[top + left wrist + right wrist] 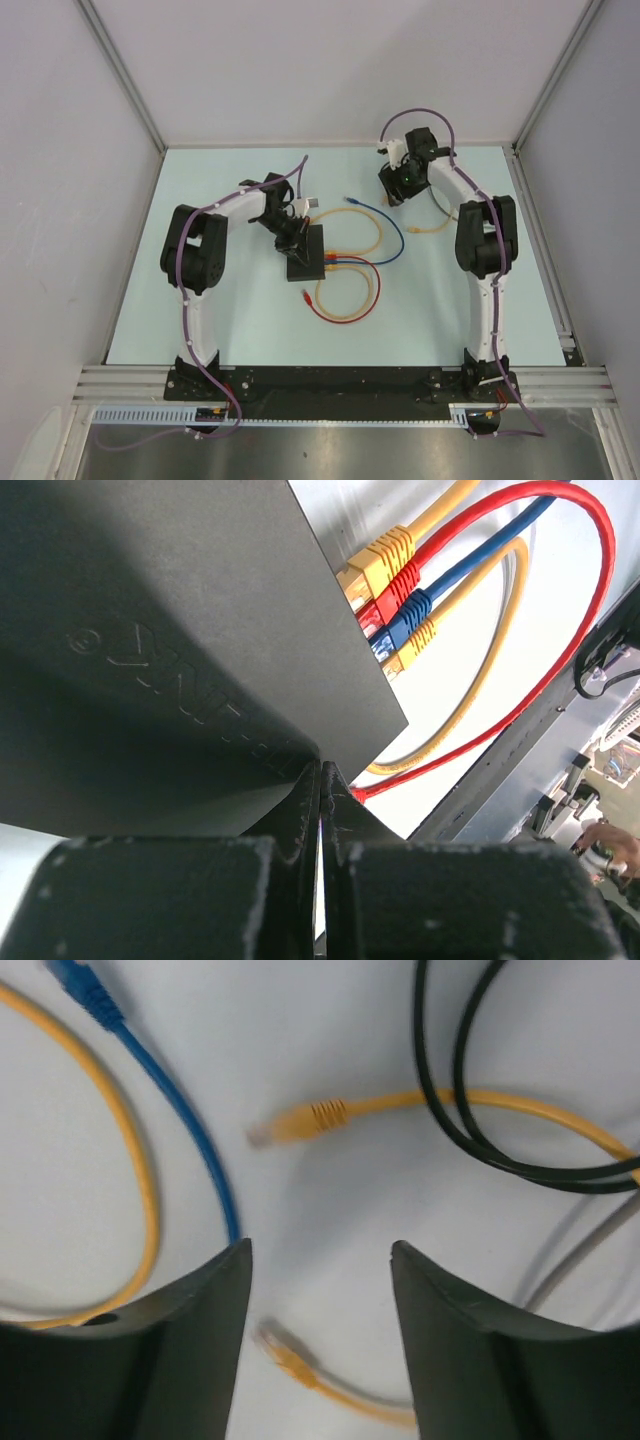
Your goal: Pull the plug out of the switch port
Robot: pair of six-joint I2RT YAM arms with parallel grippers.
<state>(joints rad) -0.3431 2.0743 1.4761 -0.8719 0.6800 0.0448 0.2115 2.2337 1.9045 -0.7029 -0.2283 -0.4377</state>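
Table [200,300]: pale blue-green top, enclosed by white walls with metal framing; both arm bases sit at the near edge.

Switch [305,262]: flat black box, lying left of the table's centre, with raised lettering on its top face. The socket row faces right in the overhead view.

Seated in the sockets, side by side: yellow plug [385,555], red plug [400,585], blue plug [410,615], second yellow plug [420,640].

Left claw [322,780]: clenched, fingers pressed flat together with nothing between them. The tips are down on the switch's top face.

Right claw [320,1250]: released, fingers well apart and holding nothing. It hangs above the table's far right part, well apart from the switch.

Loose yellow plug [300,1120]: lies flat on the table beneath the right claw, free of any socket, with its cable trailing right.

Blurred yellow plug end [285,1350]: on the table between the right claw's fingers in view, not touched.

Blue cable [190,1130]: its free plug end lies at the upper left of the right wrist view.

Black cable [480,1110]: doubled loop crossing over the loose yellow plug's cable.

Red cable [345,310]: a loop on the table, near side of the switch.
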